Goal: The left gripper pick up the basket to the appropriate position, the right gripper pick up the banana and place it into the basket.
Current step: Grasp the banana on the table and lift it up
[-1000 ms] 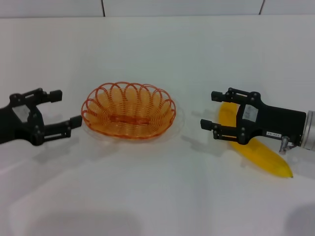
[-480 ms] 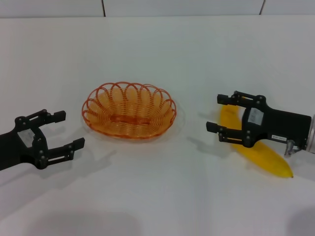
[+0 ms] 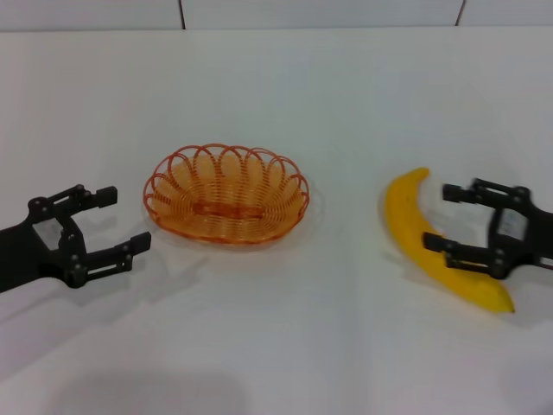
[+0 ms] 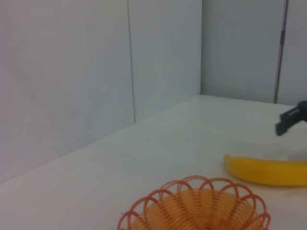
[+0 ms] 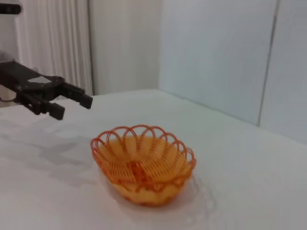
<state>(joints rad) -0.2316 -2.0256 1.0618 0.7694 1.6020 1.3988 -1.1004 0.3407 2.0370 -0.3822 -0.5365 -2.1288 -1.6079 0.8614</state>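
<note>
The orange wire basket (image 3: 226,194) stands empty on the white table, left of centre in the head view. My left gripper (image 3: 125,219) is open and empty, just left of the basket and not touching it. The yellow banana (image 3: 401,212) lies on the table at the right. My right gripper (image 3: 440,218) is open and hovers over the banana's middle from the right, holding nothing. The left wrist view shows the basket (image 4: 196,206), the banana (image 4: 268,170) and a right fingertip (image 4: 289,120). The right wrist view shows the basket (image 5: 144,165) and the left gripper (image 5: 72,107).
The white table (image 3: 276,346) spreads all around the two objects. A pale panelled wall (image 3: 320,13) runs along its far edge. Nothing else stands on the table.
My right gripper has drawn back to the right, uncovering the banana's upper end. My left gripper dropped a little toward the near side, still open beside the basket. Basket and banana have not moved.
</note>
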